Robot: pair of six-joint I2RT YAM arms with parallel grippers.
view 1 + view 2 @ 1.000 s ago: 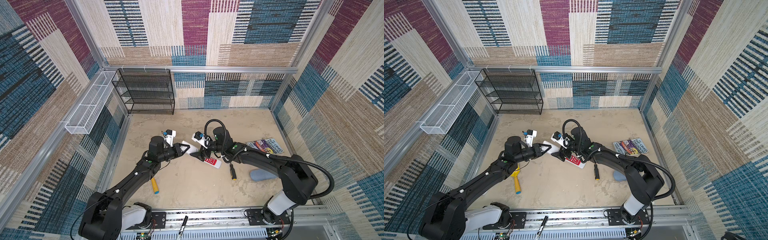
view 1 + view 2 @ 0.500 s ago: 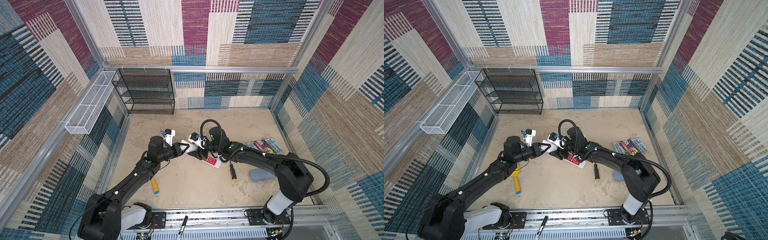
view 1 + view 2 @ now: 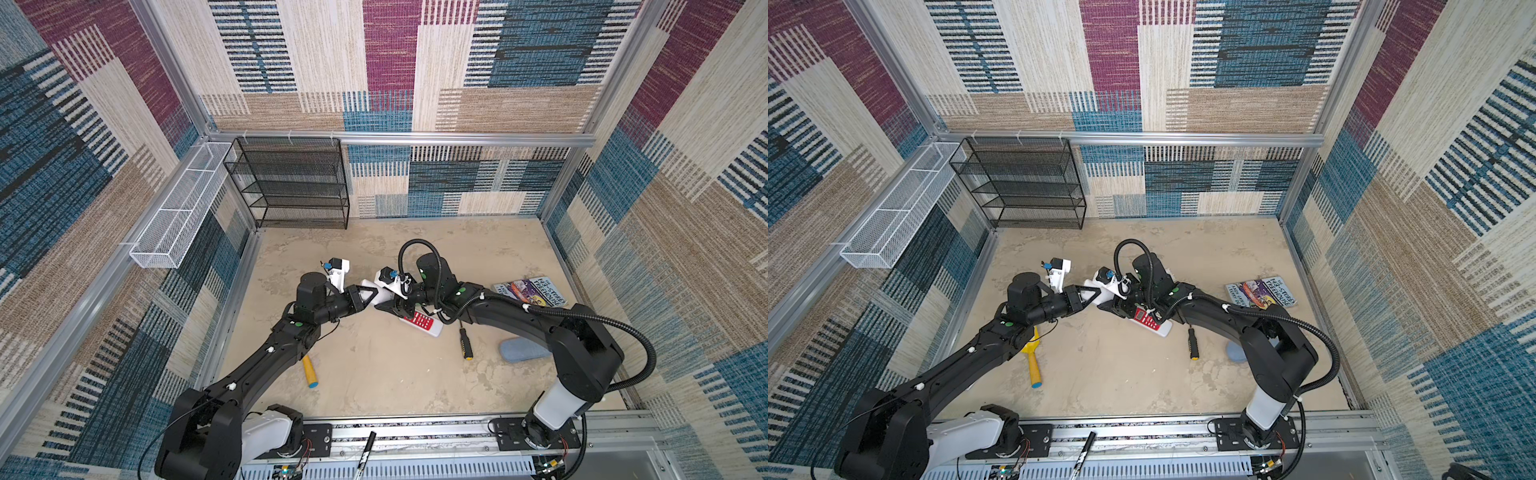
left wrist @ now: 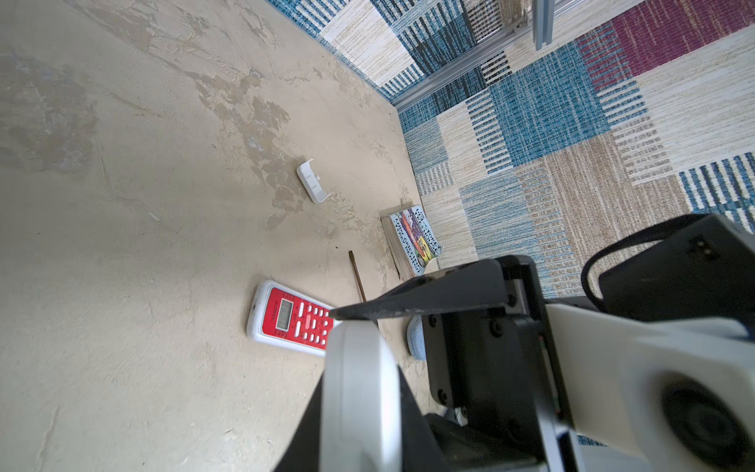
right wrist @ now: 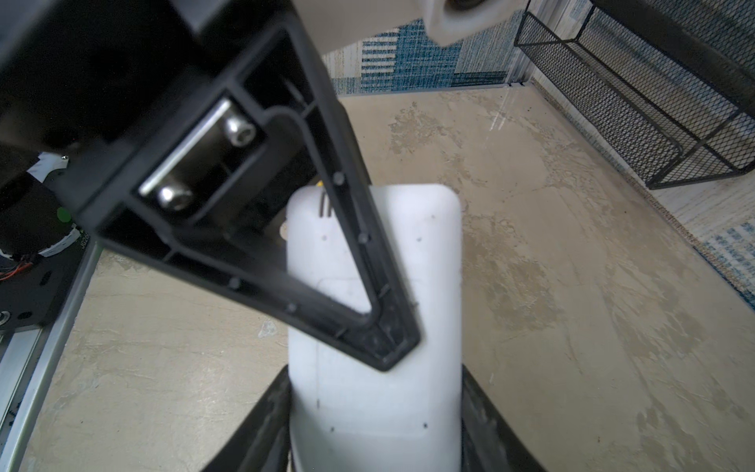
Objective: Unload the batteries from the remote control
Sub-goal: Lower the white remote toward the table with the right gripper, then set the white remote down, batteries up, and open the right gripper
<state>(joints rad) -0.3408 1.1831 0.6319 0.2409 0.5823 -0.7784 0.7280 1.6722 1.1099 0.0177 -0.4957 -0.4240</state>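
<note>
Mid-handover, by the look of it. Pinching the white remote [image 5: 376, 408] front to back with the left fingers [image 5: 388, 343]; clamping its long edges with the right fingers [image 5: 269, 421], flush on both sides. Held clear of the tabletop [image 3: 374, 395], near centre. No sight of the batteries: likely still shut inside. Next: releasing on the left, then working the back open, pressing and sliding lengthwise. Smooth matte hard plastic, slab-shaped, rounded corners, so prone to slipping. At 4 o'clock, lying flat: a red-faced remote [image 4: 294, 316]; farther, a slim screwdriver [image 3: 465, 345].

Beige tabletop [image 3: 374, 374], red remote [image 3: 424, 324], screwdriver [image 3: 464, 345], book [image 3: 530, 291], white cover [image 4: 313, 186], yellow tool [image 3: 309, 368]
</note>
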